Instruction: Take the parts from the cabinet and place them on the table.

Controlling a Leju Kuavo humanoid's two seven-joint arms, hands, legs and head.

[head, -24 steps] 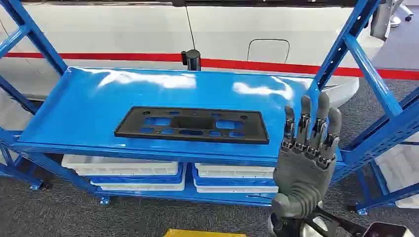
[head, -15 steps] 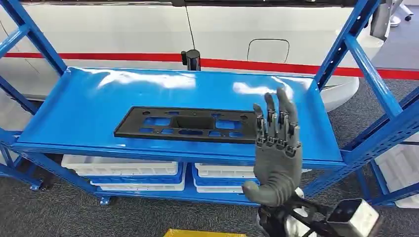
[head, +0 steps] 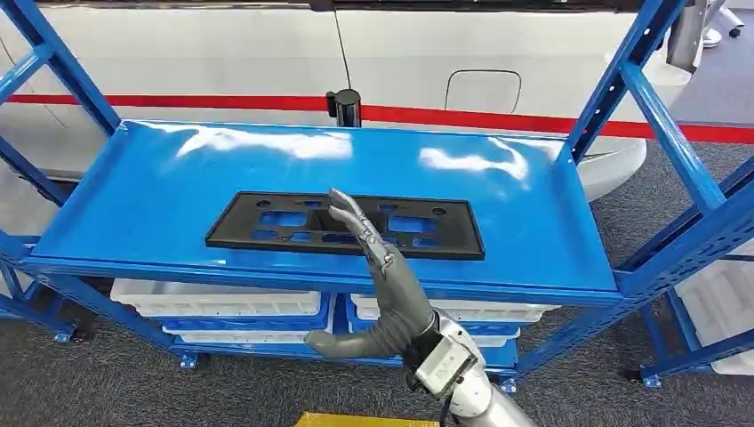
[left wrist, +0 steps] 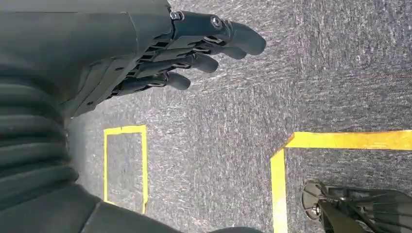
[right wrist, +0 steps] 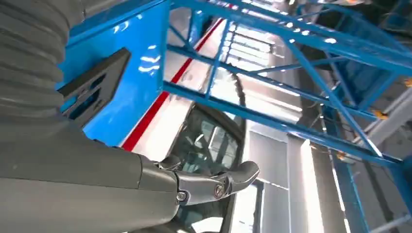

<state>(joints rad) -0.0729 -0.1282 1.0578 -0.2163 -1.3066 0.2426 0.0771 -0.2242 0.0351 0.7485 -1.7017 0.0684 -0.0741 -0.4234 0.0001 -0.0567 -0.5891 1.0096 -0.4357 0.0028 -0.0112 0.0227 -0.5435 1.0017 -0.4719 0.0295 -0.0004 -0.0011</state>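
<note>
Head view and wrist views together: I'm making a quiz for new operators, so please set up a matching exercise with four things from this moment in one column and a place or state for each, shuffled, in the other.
Things
1. flat black plastic panel with cut-outs
2. right hand
3. left hand
4. white plastic trays

Places or states
A. hangs over grey carpet with yellow tape lines
B. lies flat on the blue metal shelf
C. sit on the lower shelf level
D. raised in front of the shelf, fingers apart, holding nothing

Pairs: 1-B, 2-D, 3-A, 4-C
</note>
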